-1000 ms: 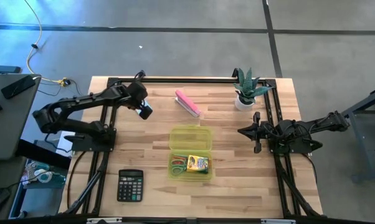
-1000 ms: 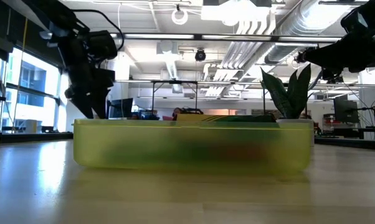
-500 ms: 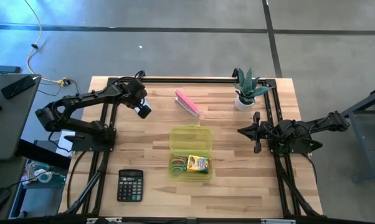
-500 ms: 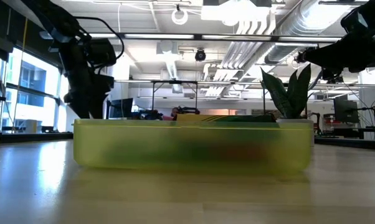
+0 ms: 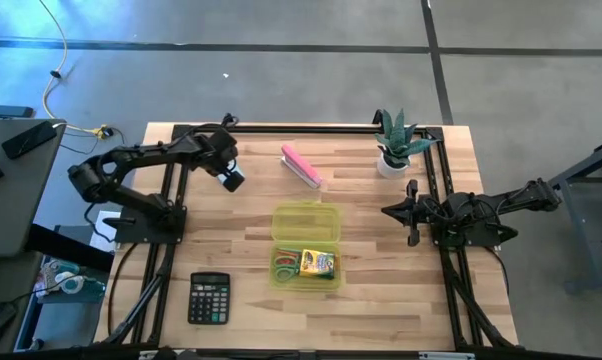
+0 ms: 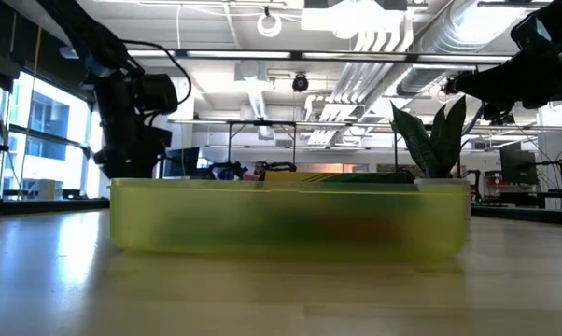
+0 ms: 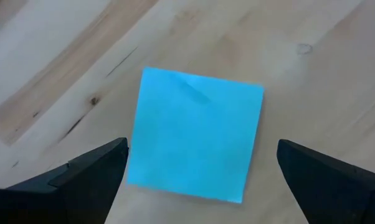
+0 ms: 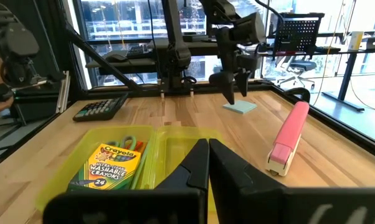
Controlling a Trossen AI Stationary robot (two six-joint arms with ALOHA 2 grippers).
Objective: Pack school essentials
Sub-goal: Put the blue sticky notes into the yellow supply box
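Translucent yellow-green case [image 5: 306,247], rigid plastic with its lid open, sits mid-table; its near half holds the crayon box [image 5: 318,263], scissors [image 5: 285,266] and pens. Beyond it, the left gripper [image 7: 200,180] hangs over the flat, square, light-blue note pad [image 7: 195,134] on the wood, fingers spread wide to either side, apparently to pinch its edges. Right gripper [image 8: 207,163] waits at the right, fingers together

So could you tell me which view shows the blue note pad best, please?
The left wrist view: the note pad fills it, flat on the wood between the open left tool. The right wrist view shows it small and distant; in the high view the arm covers it; the low view misses it.
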